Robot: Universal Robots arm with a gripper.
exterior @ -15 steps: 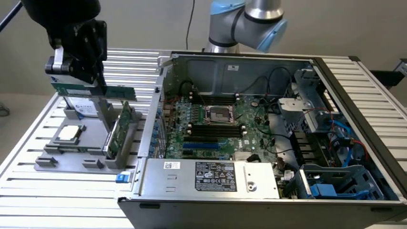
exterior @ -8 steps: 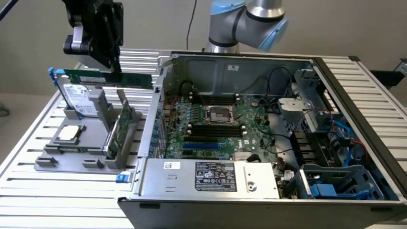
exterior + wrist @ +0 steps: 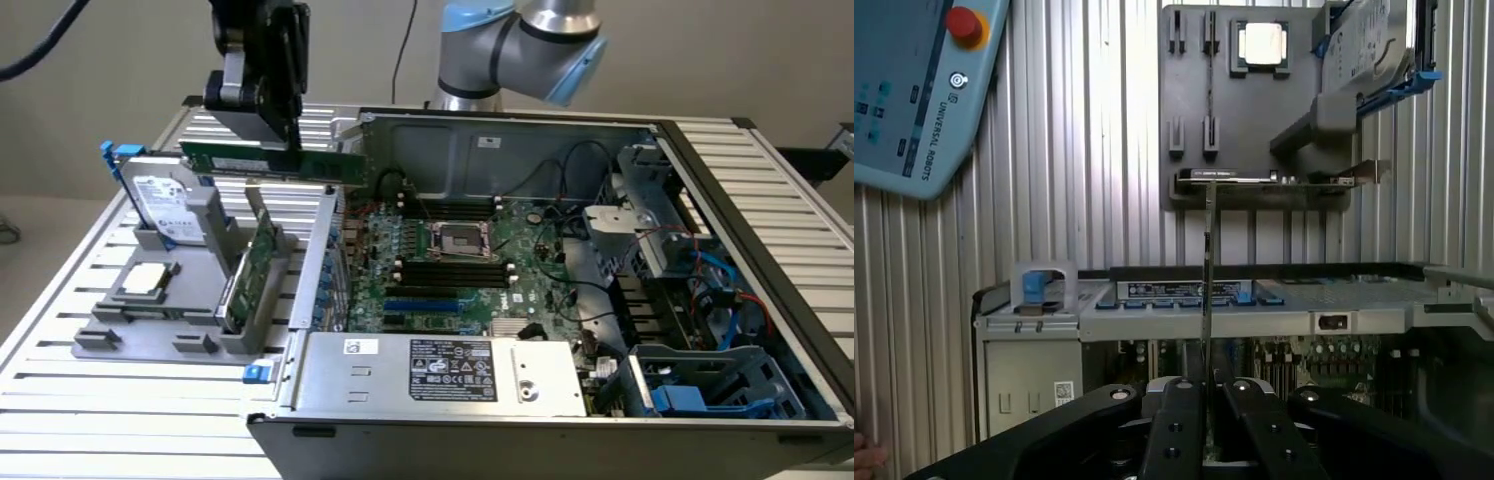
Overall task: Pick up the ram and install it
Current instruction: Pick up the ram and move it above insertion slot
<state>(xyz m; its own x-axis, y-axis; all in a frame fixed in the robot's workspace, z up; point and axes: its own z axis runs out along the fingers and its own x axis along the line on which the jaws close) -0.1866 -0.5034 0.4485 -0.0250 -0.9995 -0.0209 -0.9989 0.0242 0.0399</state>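
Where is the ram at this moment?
At the exterior view's left, the ram is clamped in the gripper, in the air above the grey parts holder, with one end near the open computer case.

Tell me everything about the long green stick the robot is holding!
The ram is a long, thin, green circuit-board stick with darker patches along its face. It hangs in the air on its long edge, lying level. The black gripper clamps it from above near its middle, and nothing else touches it. It sits above the side wall of the open computer case, next to the grey parts holder. In the wrist view it appears edge-on, as a thin line.
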